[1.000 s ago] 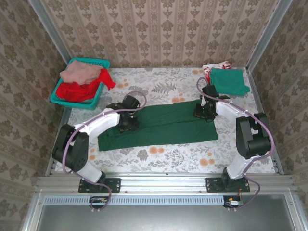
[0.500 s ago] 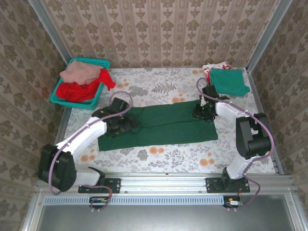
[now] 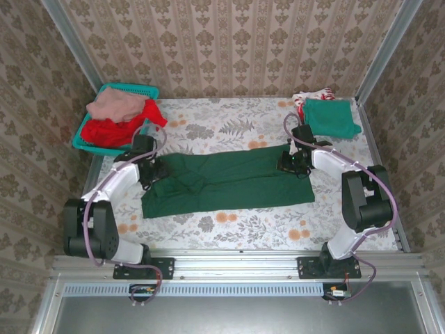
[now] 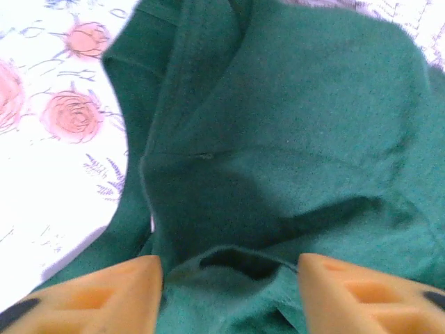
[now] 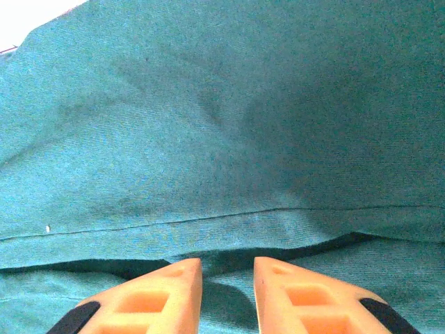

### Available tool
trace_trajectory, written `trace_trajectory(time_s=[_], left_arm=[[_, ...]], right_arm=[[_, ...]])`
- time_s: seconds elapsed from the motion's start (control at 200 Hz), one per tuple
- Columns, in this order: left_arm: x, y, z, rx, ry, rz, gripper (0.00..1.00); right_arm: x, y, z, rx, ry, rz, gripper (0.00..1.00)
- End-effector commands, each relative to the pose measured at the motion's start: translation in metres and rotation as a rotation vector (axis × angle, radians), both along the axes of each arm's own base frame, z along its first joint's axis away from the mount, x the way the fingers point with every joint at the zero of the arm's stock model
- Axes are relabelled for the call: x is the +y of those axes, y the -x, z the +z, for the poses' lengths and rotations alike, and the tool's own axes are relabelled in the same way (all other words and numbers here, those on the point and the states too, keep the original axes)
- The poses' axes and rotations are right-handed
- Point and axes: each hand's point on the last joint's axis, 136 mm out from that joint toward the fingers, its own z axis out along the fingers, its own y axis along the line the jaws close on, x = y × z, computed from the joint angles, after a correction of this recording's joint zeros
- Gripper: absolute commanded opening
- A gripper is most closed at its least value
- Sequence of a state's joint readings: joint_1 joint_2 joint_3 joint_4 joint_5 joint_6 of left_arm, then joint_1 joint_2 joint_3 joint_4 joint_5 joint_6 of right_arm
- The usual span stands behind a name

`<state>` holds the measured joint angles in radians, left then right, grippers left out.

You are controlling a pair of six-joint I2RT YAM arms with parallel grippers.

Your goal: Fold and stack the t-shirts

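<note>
Left gripper (image 4: 229,268) shifted leftward over dark green t-shirt (image 3: 229,182), jaws parted; right gripper (image 5: 228,271) nearly closed, just above it.

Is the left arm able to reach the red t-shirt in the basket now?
Probably yes: the open left claw sits at the left end of the dark green t-shirt, close beside the basket, and the red t-shirt spills over its rim with nothing between.

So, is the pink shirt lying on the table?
No, the pink shirt lies in the basket, on top of the red one.
</note>
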<state>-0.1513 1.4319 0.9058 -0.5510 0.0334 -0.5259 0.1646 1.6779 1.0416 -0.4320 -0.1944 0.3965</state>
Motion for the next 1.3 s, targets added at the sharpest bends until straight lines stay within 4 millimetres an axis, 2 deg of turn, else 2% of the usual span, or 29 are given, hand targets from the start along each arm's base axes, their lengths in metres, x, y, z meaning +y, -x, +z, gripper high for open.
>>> trace_trajectory(time_s=[0.0, 0.06, 0.13, 0.29, 0.415, 0.475, 0.535, 0.63, 0.7, 0.765, 0.825, 0.9, 0.99, 1.025, 1.1, 1.215, 1.26, 1.295], left_arm=[[-0.004, -0.013, 0.006, -0.031, 0.018, -0.054, 0.43], [-0.004, -0.010, 0.003, -0.019, 0.019, -0.058, 0.36], [-0.005, -0.003, 0.003, -0.007, 0.025, -0.060, 0.21], [-0.008, 0.023, 0.019, -0.055, 0.041, -0.051, 0.11], [-0.022, 0.049, 0.026, -0.092, 0.041, -0.083, 0.01], [-0.023, 0.062, 0.024, -0.078, 0.035, -0.089, 0.03], [-0.022, 0.076, 0.017, -0.059, 0.031, -0.083, 0.18], [-0.026, 0.092, 0.003, -0.034, 0.067, -0.081, 0.23], [-0.027, 0.103, -0.002, -0.015, 0.080, -0.074, 0.23], [-0.024, 0.109, -0.001, -0.022, 0.073, -0.065, 0.17], [-0.022, 0.113, 0.004, -0.041, 0.077, -0.057, 0.17], [-0.022, 0.115, 0.015, -0.078, 0.098, -0.051, 0.15], [-0.033, 0.116, 0.024, -0.113, 0.162, -0.081, 0.08], [-0.033, 0.118, 0.023, -0.108, 0.169, -0.084, 0.06], [-0.033, 0.123, 0.018, -0.079, 0.167, -0.088, 0.01], [-0.033, 0.127, 0.011, -0.065, 0.177, -0.066, 0.00], [-0.029, 0.125, 0.013, -0.070, 0.169, -0.038, 0.05], [-0.024, 0.122, 0.016, -0.075, 0.156, -0.013, 0.18]], right_arm=[[0.003, 0.005, 0.008, -0.021, -0.014, 0.015, 0.28], [0.002, 0.006, 0.008, -0.020, -0.009, 0.015, 0.28], [0.001, 0.006, 0.009, -0.023, -0.004, 0.013, 0.28], [0.004, 0.006, 0.013, -0.033, -0.019, 0.013, 0.28], [0.007, 0.003, 0.014, -0.039, -0.033, 0.010, 0.29], [0.011, 0.001, 0.016, -0.043, -0.041, 0.013, 0.28], [0.016, 0.000, 0.018, -0.048, -0.044, 0.021, 0.28], [0.028, 0.001, 0.022, -0.053, -0.041, 0.050, 0.29], [0.036, 0.000, 0.027, -0.062, -0.031, 0.064, 0.29], [0.046, 0.001, 0.033, -0.076, -0.029, 0.075, 0.29], [0.067, 0.002, 0.041, -0.104, -0.041, 0.110, 0.29], [0.103, 0.007, 0.052, -0.143, -0.050, 0.178, 0.29], [0.160, 0.016, 0.060, -0.185, -0.074, 0.281, 0.31], [0.186, 0.022, 0.063, -0.199, -0.090, 0.327, 0.37], [0.238, 0.034, 0.059, -0.204, -0.107, 0.421, 0.41], [0.298, 0.049, 0.040, -0.162, -0.155, 0.482, 0.43], [0.316, 0.055, 0.033, -0.146, -0.157, 0.504, 0.43], [0.326, 0.057, 0.024, -0.135, -0.139, 0.515, 0.42]])
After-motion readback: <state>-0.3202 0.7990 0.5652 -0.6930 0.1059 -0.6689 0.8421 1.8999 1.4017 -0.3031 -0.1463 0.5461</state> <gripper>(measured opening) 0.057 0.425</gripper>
